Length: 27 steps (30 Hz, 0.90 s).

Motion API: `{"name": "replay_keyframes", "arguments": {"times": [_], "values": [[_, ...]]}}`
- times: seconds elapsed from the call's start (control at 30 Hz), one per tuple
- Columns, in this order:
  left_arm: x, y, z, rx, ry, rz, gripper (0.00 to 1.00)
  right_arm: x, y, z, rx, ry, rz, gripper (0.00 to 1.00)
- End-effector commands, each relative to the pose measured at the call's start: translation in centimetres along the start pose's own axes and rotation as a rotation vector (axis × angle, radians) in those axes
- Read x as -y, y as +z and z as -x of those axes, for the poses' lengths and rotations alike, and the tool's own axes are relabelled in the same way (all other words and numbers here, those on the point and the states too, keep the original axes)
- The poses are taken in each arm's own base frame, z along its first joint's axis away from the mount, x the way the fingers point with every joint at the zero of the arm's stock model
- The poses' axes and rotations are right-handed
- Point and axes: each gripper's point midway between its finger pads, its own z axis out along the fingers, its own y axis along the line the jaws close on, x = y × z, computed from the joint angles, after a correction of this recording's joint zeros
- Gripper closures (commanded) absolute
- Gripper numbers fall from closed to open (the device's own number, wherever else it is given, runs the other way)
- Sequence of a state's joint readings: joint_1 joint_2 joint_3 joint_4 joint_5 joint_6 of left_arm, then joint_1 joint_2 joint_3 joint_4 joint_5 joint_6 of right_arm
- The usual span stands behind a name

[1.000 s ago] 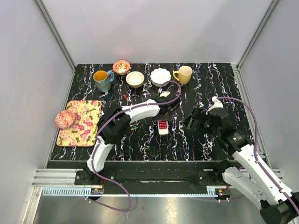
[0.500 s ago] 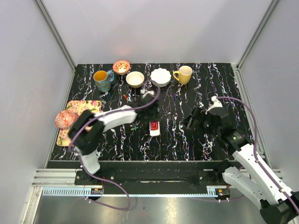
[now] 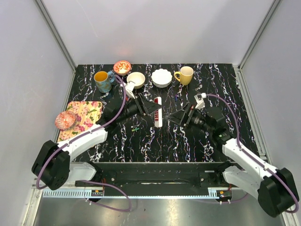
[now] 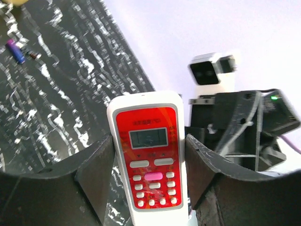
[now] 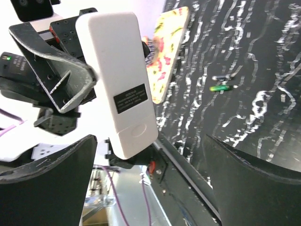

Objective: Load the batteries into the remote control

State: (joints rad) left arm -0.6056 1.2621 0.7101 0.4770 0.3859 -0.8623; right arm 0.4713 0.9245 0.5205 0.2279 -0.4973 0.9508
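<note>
My left gripper (image 4: 149, 144) is shut on the remote control (image 4: 150, 155), fingers on its long edges, and holds it off the table. Its red face with white buttons and pale display points at the left wrist camera. From above the remote control (image 3: 158, 111) shows edge-on between both arms, with my left gripper (image 3: 151, 107) to its left. My right gripper (image 5: 150, 141) stands open just short of the white back of the remote control (image 5: 120, 80), with nothing between its fingers; from above it (image 3: 181, 115) sits right of the remote. A green battery (image 5: 221, 87) and a purple battery (image 4: 16, 52) lie on the table.
Along the back stand a blue mug (image 3: 102, 80), a patterned bowl (image 3: 122, 67), a cream bowl (image 3: 136, 80), a white bowl (image 3: 161, 77) and a yellow mug (image 3: 185, 75). A floral tray (image 3: 82, 123) with a pink round object (image 3: 65, 120) lies at the left.
The remote has gone from lying flat on the table to held up on edge in my left gripper. The left arm has swung its elbow out to the front left. My right gripper has moved left towards the remote.
</note>
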Motion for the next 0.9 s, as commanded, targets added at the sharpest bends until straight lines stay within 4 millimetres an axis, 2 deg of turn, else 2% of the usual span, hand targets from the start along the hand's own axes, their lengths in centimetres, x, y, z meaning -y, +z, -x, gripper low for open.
{"name": "replay_keyframes", "arguments": {"times": [0.0, 0.17, 0.4, 0.6, 0.77, 0.87], "values": [[6.4, -1.6, 3.6, 0.141, 0.059, -0.261, 1.0, -7.0, -0.4, 1.3, 0.014, -0.032, 0.323, 0.0], [6.8, -1.5, 4.1, 0.155, 0.006, -0.301, 1.0, -7.8, -0.4, 1.1, -0.007, -0.051, 0.385, 0.0], [7.9, -1.1, 4.8, 0.168, -0.085, -0.373, 1.0, -7.1, 0.2, 0.5, -0.048, -0.064, 0.377, 0.01], [8.0, -0.7, 5.1, 0.17, -0.101, -0.376, 1.0, -7.9, 0.2, 0.8, -0.052, -0.065, 0.416, 0.02], [8.3, -0.7, 5.5, 0.183, -0.111, -0.386, 1.0, -7.9, 0.8, 0.8, -0.07, -0.045, 0.44, 0.14], [8.5, -0.7, 5.5, 0.185, -0.118, -0.396, 1.0, -7.9, 1.1, 0.8, -0.076, -0.022, 0.466, 0.15]]}}
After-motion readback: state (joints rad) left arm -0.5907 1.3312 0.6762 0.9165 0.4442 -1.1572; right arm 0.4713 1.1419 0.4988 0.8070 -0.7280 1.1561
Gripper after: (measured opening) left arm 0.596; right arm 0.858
